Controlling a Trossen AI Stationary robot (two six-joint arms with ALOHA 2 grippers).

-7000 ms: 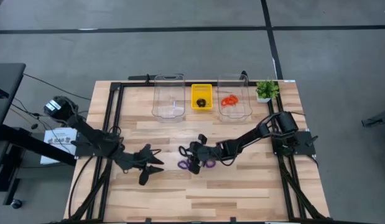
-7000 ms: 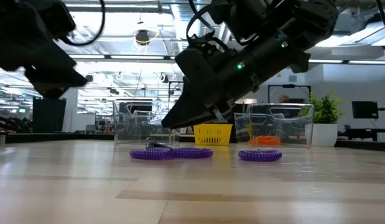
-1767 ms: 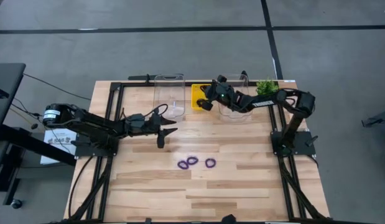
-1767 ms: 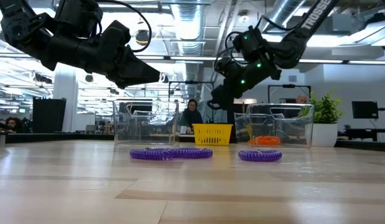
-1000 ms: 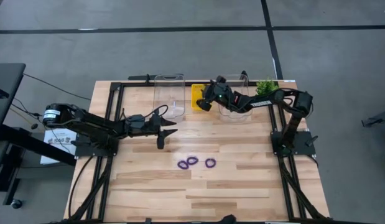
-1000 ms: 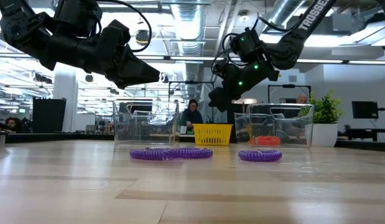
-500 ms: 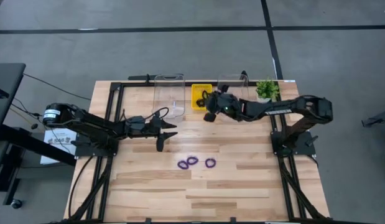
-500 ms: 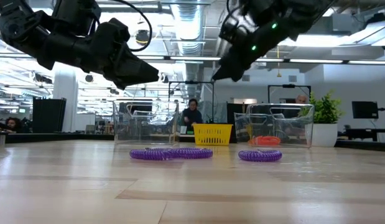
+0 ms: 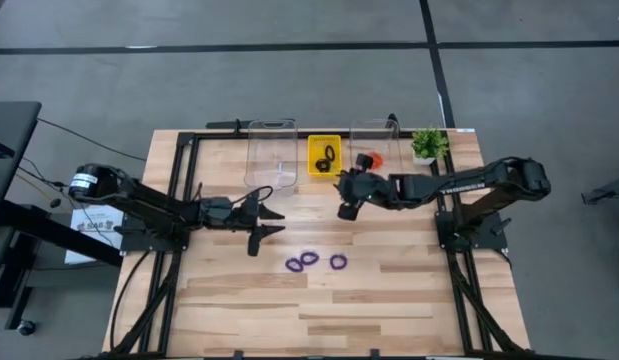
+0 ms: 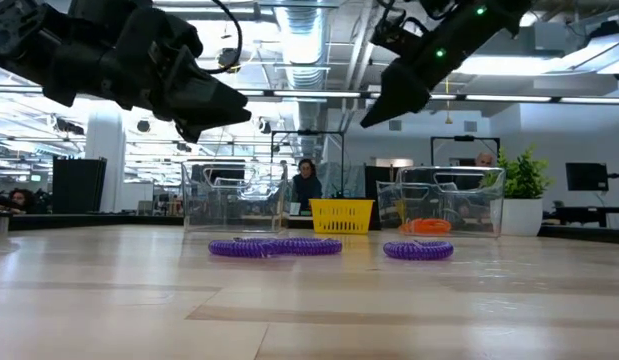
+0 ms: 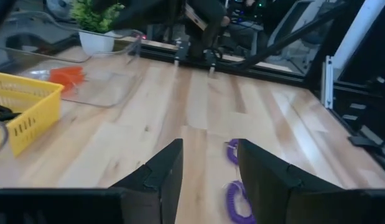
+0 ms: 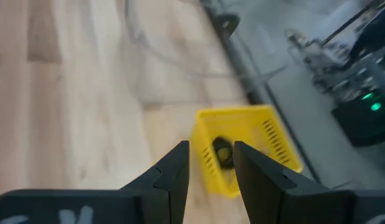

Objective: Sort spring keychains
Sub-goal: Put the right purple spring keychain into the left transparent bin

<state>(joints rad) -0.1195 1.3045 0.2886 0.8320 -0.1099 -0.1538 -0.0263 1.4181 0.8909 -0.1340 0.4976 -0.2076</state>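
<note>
Three purple spring keychains lie flat on the table: two touching (image 9: 301, 262) and one apart (image 9: 337, 262), also in the low view (image 10: 274, 246). Orange keychains (image 9: 367, 159) lie in the right clear bin (image 9: 386, 176). Black keychains (image 9: 327, 157) rest in the yellow tray (image 9: 313, 143). My left gripper (image 9: 266, 222) hangs open and empty above the table, on the far-left side of the purple ones (image 11: 233, 150). My right gripper (image 9: 343, 207) is open and empty, raised just on the near side of the tray (image 12: 254, 115).
A second clear bin (image 9: 271, 160) stands left of the yellow tray, and a small potted plant (image 9: 426, 144) sits at the far right corner. Black frame rails run along the table's left, right and far edges. Bare wood lies toward the near edge.
My right gripper has drawn back from above the yellow tray toward the near edge and now hangs in front of it, holding nothing. My left gripper has shifted slightly toward the near edge. The purple keychains have stayed where they were.
</note>
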